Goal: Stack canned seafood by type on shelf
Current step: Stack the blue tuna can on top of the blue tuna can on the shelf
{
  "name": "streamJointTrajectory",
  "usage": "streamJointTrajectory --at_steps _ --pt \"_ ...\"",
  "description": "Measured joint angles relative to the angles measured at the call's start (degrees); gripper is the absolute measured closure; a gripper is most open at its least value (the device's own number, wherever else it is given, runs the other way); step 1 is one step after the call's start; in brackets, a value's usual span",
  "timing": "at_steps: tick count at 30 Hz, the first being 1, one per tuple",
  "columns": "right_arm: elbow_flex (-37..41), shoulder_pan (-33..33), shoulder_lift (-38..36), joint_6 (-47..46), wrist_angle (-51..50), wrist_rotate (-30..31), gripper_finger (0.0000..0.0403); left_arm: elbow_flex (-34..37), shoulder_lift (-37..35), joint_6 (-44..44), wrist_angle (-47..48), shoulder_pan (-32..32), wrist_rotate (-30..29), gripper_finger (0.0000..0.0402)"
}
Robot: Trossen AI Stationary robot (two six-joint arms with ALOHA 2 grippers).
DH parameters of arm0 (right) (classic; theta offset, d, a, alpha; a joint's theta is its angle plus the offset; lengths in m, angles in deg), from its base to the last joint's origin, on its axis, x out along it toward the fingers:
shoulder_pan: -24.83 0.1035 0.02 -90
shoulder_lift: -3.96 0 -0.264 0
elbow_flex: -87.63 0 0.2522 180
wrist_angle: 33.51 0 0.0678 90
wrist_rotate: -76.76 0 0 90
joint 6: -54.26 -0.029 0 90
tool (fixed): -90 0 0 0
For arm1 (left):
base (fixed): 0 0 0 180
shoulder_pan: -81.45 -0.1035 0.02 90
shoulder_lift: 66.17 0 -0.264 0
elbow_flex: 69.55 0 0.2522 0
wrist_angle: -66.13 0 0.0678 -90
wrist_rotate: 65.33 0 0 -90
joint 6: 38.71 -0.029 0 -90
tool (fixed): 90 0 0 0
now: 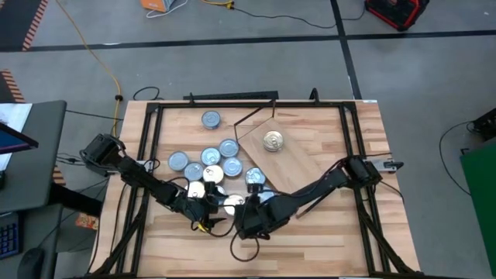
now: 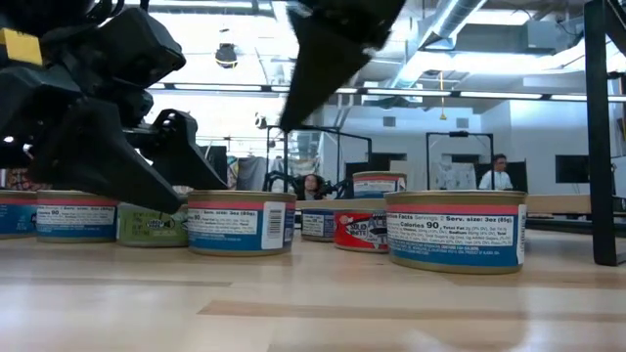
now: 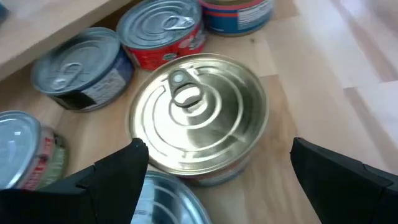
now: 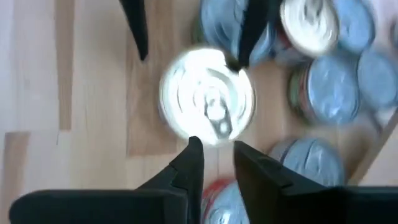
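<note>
Several flat round tins (image 1: 209, 159) stand lid up on the plank table. One gold-lidded tin (image 1: 273, 141) sits on the light-wood shelf (image 1: 291, 159), which lies at an angle right of them. My left gripper (image 3: 217, 180) is open and low. Its fingers stand on either side of a shiny tin (image 3: 199, 115) without touching it. My right gripper (image 4: 214, 158) hangs above that same tin (image 4: 208, 99), with only a narrow gap between its fingers and nothing in it. In the low view the right gripper (image 2: 323, 59) is well above the tins.
Blue- and red-labelled tins (image 3: 84, 68) crowd close behind the shiny one, and another lid (image 3: 161, 199) lies under my left gripper. A dark metal frame (image 1: 232, 102) runs round the tabletop. Bare planks (image 1: 310, 240) stretch toward the near edge.
</note>
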Motion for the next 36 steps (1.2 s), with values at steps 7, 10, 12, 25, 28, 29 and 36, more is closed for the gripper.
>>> streamJointTrajectory --at_steps 7,10,12,25,28,29,36 --pt "3.3 -2.3 0.3 -5.3 3.8 -5.1 0.0288 -0.1 0.0 1.4 0.0 0.0 1.4 0.0024" --pt "4.3 -2.7 0.3 -5.8 5.0 -5.6 0.0290 0.0 0.0 1.5 0.0 0.0 1.5 0.0024" --pt "4.3 -2.8 0.3 -5.9 5.1 -6.7 0.0290 -0.1 0.0 1.5 0.0 0.0 1.5 0.0024" --pt "8.7 -3.1 0.1 -8.5 10.2 -8.0 0.0291 0.0 0.0 1.5 -0.4 0.0 1.8 0.0024" --pt "8.8 -3.2 -0.2 -8.5 9.7 -8.0 0.0291 0.0 0.0 1.5 -0.5 0.0 1.8 0.0024" --pt "8.8 -3.2 -0.3 -8.5 9.9 -8.0 0.0291 0.0 0.0 1.2 -0.5 0.0 1.8 0.0024" --pt "8.8 -3.2 -0.6 -8.7 10.1 -8.1 0.0291 0.1 -2.6 -0.4 0.9 0.0 0.8 0.0024"
